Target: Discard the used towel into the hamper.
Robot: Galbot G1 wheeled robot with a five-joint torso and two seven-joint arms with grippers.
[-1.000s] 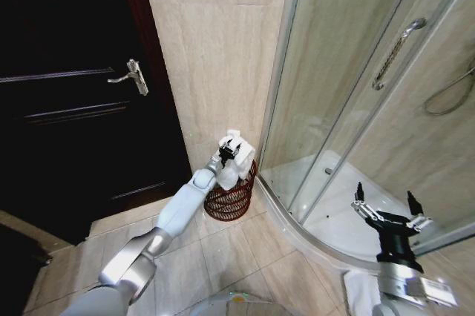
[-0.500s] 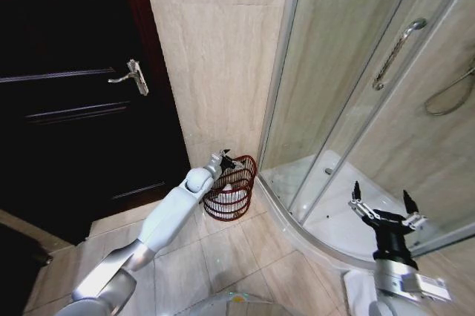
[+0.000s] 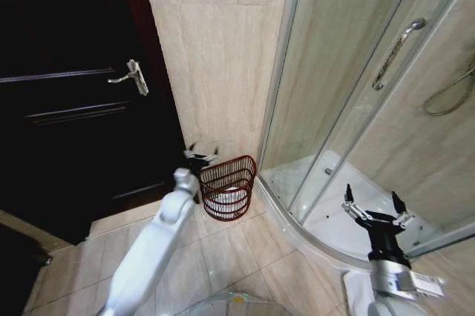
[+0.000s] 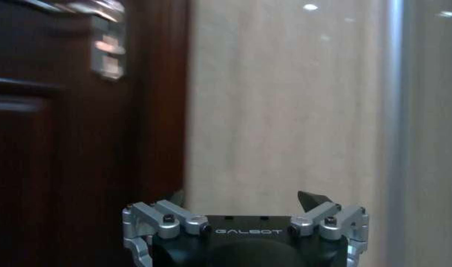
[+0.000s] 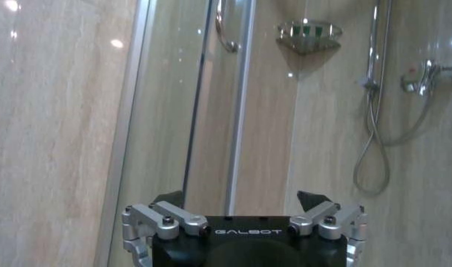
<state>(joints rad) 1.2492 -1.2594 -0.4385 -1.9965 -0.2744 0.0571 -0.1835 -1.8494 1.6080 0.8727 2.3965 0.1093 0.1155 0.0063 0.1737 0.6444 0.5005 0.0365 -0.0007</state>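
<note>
Where the beige tiled wall meets the shower enclosure (image 3: 356,108), the hamper (image 3: 228,187) stands on the floor, and a white towel (image 3: 231,196) lies inside it, partly hidden by the dark reddish wire bars so its shape is hard to make out. Just beside the hamper's rim, on the side toward the dark door (image 3: 74,101), the left gripper (image 3: 199,156) hovers with its fingers spread and empty. Well apart from the hamper, in front of the shower glass, the right gripper (image 3: 374,210) is raised, fingers splayed and holding nothing. Both wrist views show "GALBOT" printed on the gripper bodies.
</note>
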